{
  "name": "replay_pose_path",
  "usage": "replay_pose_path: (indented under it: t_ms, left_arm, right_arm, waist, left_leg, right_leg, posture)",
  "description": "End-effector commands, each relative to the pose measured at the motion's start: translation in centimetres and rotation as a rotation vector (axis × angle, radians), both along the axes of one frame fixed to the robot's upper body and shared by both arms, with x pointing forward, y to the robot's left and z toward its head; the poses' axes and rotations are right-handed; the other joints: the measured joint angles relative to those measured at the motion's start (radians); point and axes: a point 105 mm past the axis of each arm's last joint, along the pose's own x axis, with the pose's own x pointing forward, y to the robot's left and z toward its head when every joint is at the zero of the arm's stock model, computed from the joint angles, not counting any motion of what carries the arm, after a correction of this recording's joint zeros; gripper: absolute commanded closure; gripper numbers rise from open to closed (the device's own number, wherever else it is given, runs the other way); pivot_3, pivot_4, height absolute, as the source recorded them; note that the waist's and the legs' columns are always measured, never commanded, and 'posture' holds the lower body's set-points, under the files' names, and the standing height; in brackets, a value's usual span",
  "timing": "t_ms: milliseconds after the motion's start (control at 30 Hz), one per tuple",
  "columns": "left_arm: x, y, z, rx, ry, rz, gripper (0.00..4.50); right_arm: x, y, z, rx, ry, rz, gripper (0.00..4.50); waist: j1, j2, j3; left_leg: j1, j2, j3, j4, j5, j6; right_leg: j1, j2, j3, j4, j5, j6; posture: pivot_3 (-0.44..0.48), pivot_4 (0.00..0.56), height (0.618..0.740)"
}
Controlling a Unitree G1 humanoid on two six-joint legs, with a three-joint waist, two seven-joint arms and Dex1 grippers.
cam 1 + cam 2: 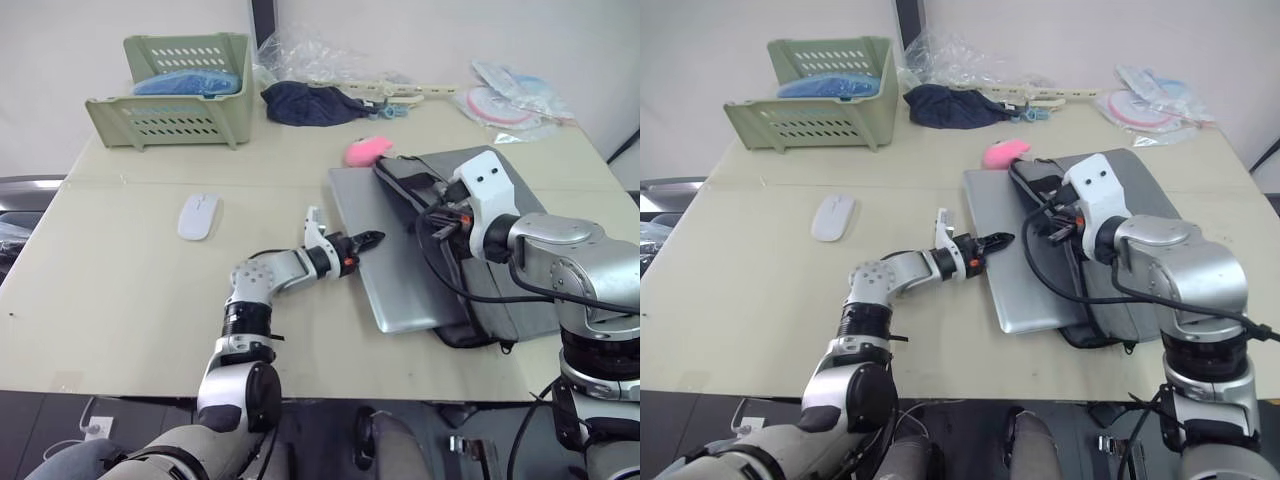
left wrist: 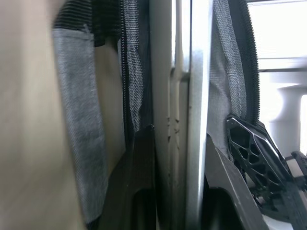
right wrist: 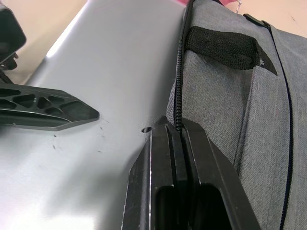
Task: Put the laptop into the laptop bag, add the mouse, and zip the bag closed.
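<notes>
Two arms reach over the beige worktop [image 1: 130, 260] in our head views: the left gripper [image 1: 366, 240] sits at the near-left edge of the large flat silver metal laptop [image 1: 390, 260], and the right gripper [image 1: 1052, 228] is at the open edge of the flat grey fabric laptop bag [image 1: 520, 190] with black edging. The laptop lies partly inside the bag, its left portion sticking out onto the worktop. The small smooth white oval mouse [image 1: 198, 215] lies well apart to the left, and a pink round plush [image 1: 367, 150] sits just beyond the laptop's far corner, with a dark navy cloth bundle [image 1: 312, 103] and a pale green slotted plastic basket [image 1: 180, 118] further back. From the left wrist we see the left jaws partly open, one finger [image 2: 139, 187] on each side of the laptop's thin edge, with grey bag fabric on either side. From the right wrist we see the right jaws pressed together, pinching the bag's black zipper edge [image 3: 179, 91], which lies over the laptop lid.
</notes>
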Motion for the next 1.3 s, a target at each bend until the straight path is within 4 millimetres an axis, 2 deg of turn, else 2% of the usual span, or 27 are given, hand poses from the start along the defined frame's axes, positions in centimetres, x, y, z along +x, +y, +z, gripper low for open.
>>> replay_pose_path:
  t_ms: [33,400,800,1300]
  left_arm:
    - [-1.0,-2.6,2.1,-0.071,-0.051,-0.088,3.99]
    - [-1.1,-4.2,3.5,-0.089,-0.092,-0.139,3.99]
    - [-0.7,-5.9,2.7,-0.067,-0.097,-0.146,3.99]
    - [1.9,-4.3,2.7,-0.066,-0.1,0.027,3.99]
  right_arm:
    - [-0.6,1.3,2.1,-0.005,-0.088,0.057,4.38]
    - [-0.5,1.8,2.3,0.001,-0.098,0.074,4.38]
    - [-0.7,2.4,2.7,0.002,-0.107,0.09,4.38]
    - [-0.9,2.3,2.7,0.003,-0.103,0.083,4.38]
  waist:
    - [-0.001,0.0,0.0]
    - [0.0,0.0,0.0]
    - [-0.003,0.0,0.0]
    - [-0.005,0.0,0.0]
  left_leg:
    - [0.0,0.0,0.0,0.0,0.0,0.0]
    - [0.0,0.0,0.0,0.0,0.0,0.0]
    - [0.0,0.0,0.0,0.0,0.0,0.0]
    - [0.0,0.0,0.0,0.0,0.0,0.0]
  right_leg:
    - [0.0,0.0,0.0,0.0,0.0,0.0]
    - [0.0,0.0,0.0,0.0,0.0,0.0]
    - [0.0,0.0,0.0,0.0,0.0,0.0]
    - [0.0,0.0,0.0,0.0,0.0,0.0]
  posture:
    - [0.0,0.15,0.74]
    - [0.0,0.15,0.74]
    - [0.0,0.15,0.74]
    - [0.0,0.15,0.74]
